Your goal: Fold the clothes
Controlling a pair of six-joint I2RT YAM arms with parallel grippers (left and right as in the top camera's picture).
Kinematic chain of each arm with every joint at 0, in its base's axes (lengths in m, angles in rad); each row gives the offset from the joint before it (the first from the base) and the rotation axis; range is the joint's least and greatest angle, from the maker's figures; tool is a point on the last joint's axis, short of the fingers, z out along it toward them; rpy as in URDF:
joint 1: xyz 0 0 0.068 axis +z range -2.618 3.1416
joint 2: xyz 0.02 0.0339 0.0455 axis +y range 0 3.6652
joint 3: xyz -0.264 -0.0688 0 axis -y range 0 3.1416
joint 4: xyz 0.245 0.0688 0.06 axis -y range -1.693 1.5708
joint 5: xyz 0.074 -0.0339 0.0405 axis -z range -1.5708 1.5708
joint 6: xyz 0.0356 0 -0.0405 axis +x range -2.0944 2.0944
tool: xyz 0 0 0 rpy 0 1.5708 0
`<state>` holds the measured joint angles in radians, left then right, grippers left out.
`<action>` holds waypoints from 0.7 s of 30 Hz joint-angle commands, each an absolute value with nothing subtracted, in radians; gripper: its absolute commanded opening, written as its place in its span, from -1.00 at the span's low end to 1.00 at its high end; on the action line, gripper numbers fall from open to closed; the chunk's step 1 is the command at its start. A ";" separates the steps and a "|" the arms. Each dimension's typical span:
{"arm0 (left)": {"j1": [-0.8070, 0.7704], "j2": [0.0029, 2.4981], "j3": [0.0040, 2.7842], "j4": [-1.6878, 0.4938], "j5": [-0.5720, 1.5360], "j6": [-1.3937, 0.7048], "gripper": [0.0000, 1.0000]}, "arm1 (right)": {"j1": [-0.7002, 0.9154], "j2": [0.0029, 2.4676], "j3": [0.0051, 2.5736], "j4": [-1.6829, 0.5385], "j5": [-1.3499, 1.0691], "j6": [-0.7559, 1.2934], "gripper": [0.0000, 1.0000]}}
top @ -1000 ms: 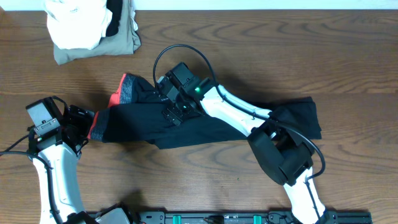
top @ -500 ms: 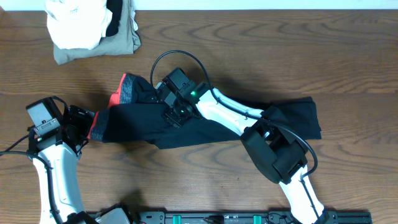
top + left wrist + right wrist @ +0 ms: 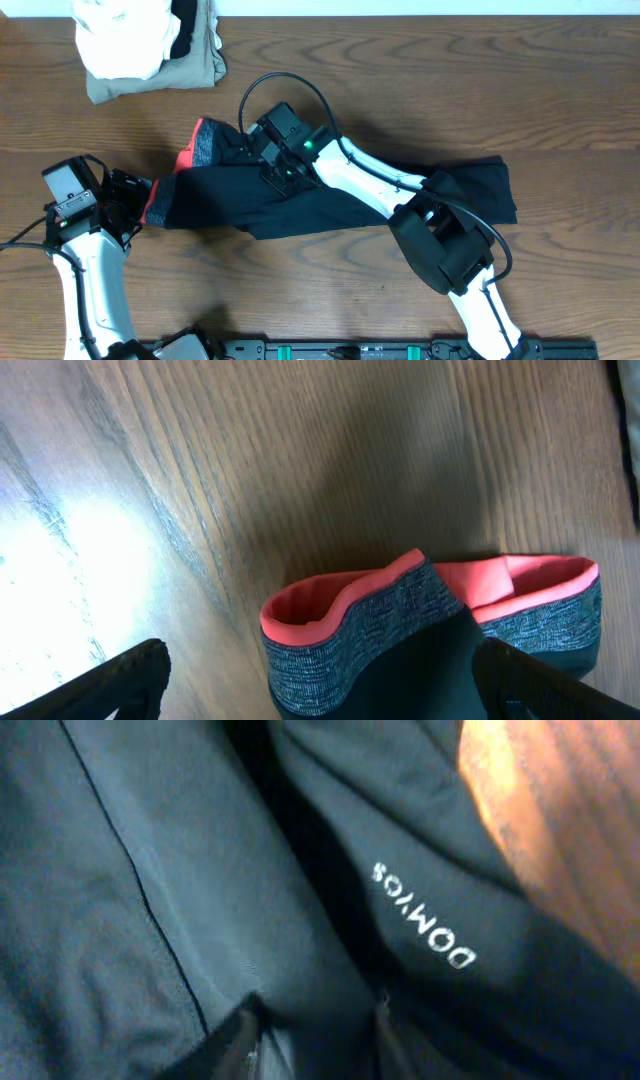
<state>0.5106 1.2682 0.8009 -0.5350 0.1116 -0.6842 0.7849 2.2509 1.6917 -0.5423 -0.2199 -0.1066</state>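
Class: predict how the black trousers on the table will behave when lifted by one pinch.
Probably floppy: the black trousers lie flat and creased, so unheld parts should droop. Likely light, since the fabric looks thin. The knit-looking waistband may grip better.

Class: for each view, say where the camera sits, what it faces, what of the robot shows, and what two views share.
Overhead: above the table, looking straight down; both arms show, over the black garment.
Left wrist: on the left arm, facing the waistband; open jaws at bottom corners.
Right wrist: on the right arm, close on the garment's white lettering; jaw tips at bottom.
Shared: overhead and left wrist both show the waistband.
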 commanded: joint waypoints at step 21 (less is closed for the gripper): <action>0.517 1.272 0.813 -0.538 0.092 -0.689 0.96 | 0.790 2.246 1.764 -0.497 -0.049 0.031 -0.97</action>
